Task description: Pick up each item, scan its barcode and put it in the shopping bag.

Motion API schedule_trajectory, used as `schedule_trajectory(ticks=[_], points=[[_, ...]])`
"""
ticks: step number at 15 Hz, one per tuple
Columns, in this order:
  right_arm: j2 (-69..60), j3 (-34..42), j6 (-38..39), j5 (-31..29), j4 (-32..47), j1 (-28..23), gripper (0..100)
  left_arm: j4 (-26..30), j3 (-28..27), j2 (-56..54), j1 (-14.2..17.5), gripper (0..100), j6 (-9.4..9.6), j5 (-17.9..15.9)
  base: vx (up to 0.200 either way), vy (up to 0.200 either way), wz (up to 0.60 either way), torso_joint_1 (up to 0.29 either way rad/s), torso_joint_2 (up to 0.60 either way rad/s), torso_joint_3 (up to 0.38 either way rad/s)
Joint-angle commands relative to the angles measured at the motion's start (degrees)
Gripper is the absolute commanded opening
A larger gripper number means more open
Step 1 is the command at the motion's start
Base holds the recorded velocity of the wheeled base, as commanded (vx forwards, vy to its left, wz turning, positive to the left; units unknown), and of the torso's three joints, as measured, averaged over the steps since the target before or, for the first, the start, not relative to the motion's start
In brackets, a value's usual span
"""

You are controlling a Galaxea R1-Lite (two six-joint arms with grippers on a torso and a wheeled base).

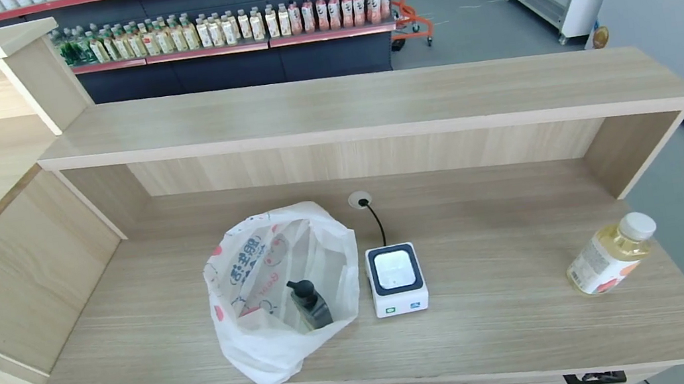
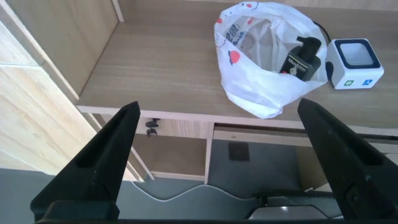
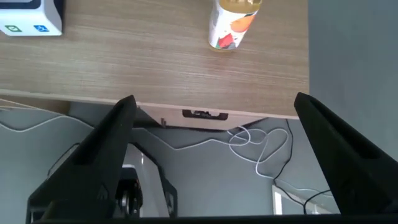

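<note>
A white plastic shopping bag (image 1: 276,292) (image 2: 264,59) stands open on the wooden counter, left of centre, with a dark pump bottle (image 1: 310,305) (image 2: 301,59) inside it. Right beside the bag sits a white barcode scanner (image 1: 396,278) (image 2: 354,62) (image 3: 28,17) with a dark-framed window. A yellow drink bottle with a white cap (image 1: 612,254) (image 3: 233,23) stands near the counter's right end. My left gripper (image 2: 221,168) is open, held above and in front of the counter's front edge. My right gripper (image 3: 214,168) is open too, held high before the counter, short of the drink bottle.
The counter (image 1: 507,316) has a raised back shelf (image 1: 370,107) and side walls. A black cable (image 1: 376,220) runs from the scanner to a hole in the back. Loose wires (image 3: 261,146) hang under the counter. Store shelves with bottles (image 1: 225,27) stand behind.
</note>
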Motion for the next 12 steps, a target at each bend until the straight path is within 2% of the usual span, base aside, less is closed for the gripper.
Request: schedule_trajectory(ticks=[1,12], points=[[-0.09,0.05,-0.13,0.04,0.12,-0.02,100,-0.04,0.0,0.09,0.01,100,-0.03,-0.02,0.0,-0.2,0.0,0.002,0.01,-0.002],[-0.71,3.3,-0.39,0.83,0.3,0.07,100,-0.04,0.0,0.09,0.01,100,0.06,-0.02,0.0,-0.2,0.0,0.003,0.0,0.004]])
